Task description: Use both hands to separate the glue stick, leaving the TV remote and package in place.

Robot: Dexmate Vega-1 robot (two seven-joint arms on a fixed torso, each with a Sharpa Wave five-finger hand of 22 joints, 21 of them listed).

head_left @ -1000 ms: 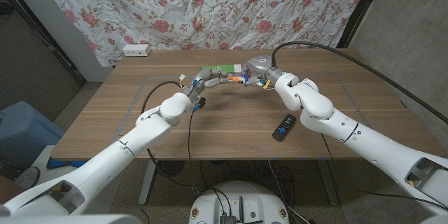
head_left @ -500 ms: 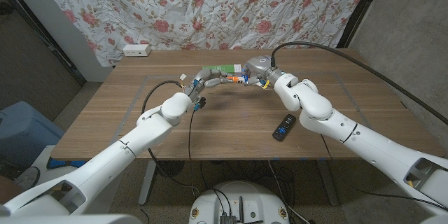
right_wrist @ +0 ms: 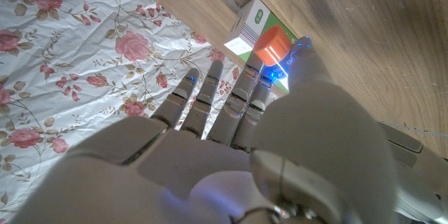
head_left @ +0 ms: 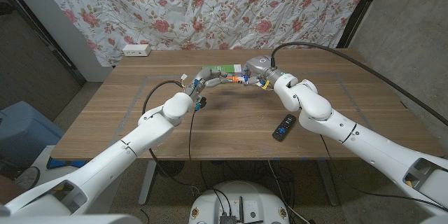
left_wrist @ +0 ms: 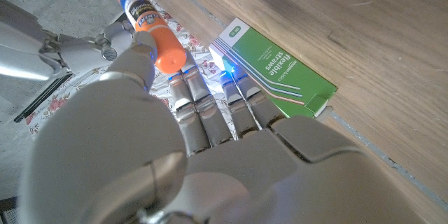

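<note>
Both hands meet just above the green package (head_left: 218, 71): left hand (head_left: 204, 78) pinches the orange cap (left_wrist: 166, 50), right hand (head_left: 253, 71) grasps the glue stick (left_wrist: 142, 10) body, opposed for pulling apart.

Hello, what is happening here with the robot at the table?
The robot has brought both hands together over the far middle of the table. The left hand and the right hand hold a glue stick with an orange cap between them, just above a green package. A black TV remote lies untouched nearer the front edge, under the right arm.
</note>
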